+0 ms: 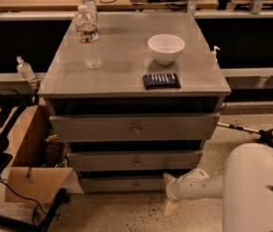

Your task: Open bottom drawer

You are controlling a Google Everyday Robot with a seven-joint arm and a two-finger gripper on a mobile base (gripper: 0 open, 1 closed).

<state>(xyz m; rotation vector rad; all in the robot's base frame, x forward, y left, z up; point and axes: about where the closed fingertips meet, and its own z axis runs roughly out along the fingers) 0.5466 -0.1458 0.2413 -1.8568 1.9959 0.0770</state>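
Robot's white arm [258,187] filling lower-right corner, bulky rounded link in fg, slimmer forearm reaching left approx. level, gripper [168,193] low, just right of centre, two cream fingers [169,208] spread wide, one tip up, one down, nothing btwn them

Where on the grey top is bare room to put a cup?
Front left of the top, before the water bottle; also between bottle and bowl. Crowded around bowl and dark packet. The hand hangs low by the bottom drawer.
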